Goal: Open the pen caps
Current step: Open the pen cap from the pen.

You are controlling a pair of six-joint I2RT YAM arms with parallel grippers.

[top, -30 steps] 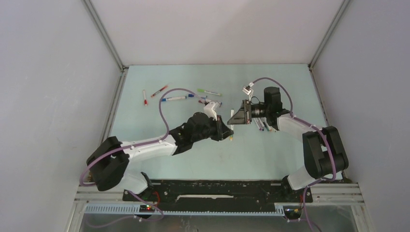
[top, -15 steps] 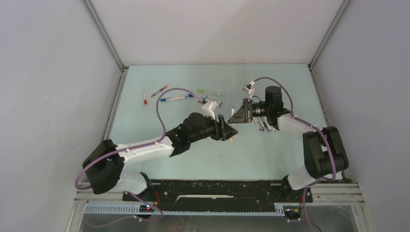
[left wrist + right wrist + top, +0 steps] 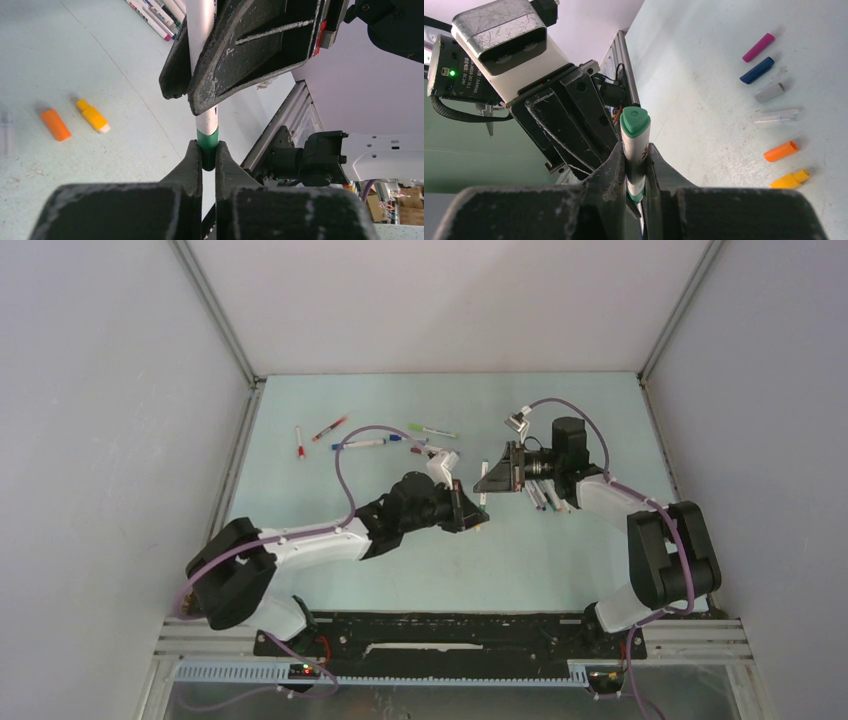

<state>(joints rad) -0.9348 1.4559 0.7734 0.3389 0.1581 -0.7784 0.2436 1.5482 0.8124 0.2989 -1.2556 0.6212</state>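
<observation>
- Gripping one pen (image 3: 199,30) between them, both arms meet above the middle of the table (image 3: 560,560).
- On its green cap (image 3: 207,140) the left gripper (image 3: 207,152) is clamped; the right gripper (image 3: 636,165) squeezes the white barrel.
- Six loose caps (image 3: 780,151) lie in a row: pink, blue, grey, clear, orange, yellow.

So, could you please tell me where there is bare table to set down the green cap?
The near strip of table along the black base rail is bare, as is the far right corner. Crowded: the scattered pens far left and the pen cluster beside the right arm.
</observation>
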